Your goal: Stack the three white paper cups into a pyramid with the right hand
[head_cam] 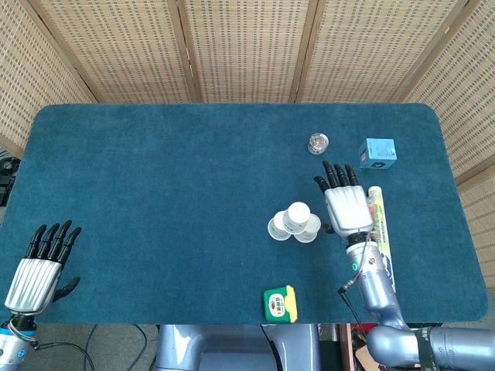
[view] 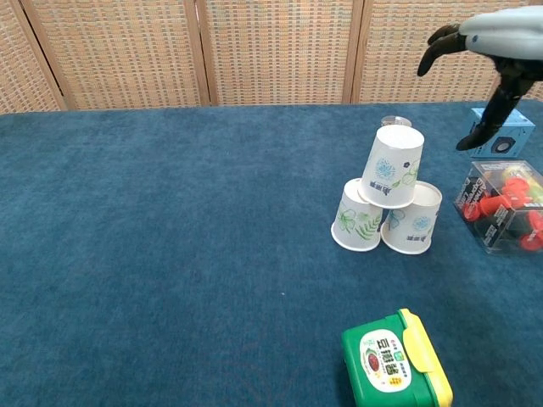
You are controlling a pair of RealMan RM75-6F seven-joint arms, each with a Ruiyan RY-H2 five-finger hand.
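Three white paper cups with leaf prints stand upside down as a pyramid. Two bottom cups (view: pixel 357 215) (view: pixel 413 220) sit side by side, and the top cup (view: pixel 392 166) (head_cam: pixel 298 216) rests across them, tilted slightly. My right hand (head_cam: pixel 346 207) (view: pixel 489 38) hovers to the right of the stack, apart from it, fingers spread and holding nothing. My left hand (head_cam: pixel 35 269) lies open at the table's front left corner, far from the cups.
A clear box of red pieces (view: pixel 504 206) sits right of the cups. Also on the blue table (head_cam: pixel 155 193): a green-and-yellow container (view: pixel 394 363) (head_cam: pixel 280 302) in front, a blue box (head_cam: pixel 377 152), a small glass object (head_cam: pixel 318 142), and a long tube (head_cam: pixel 382 239) under my right hand.
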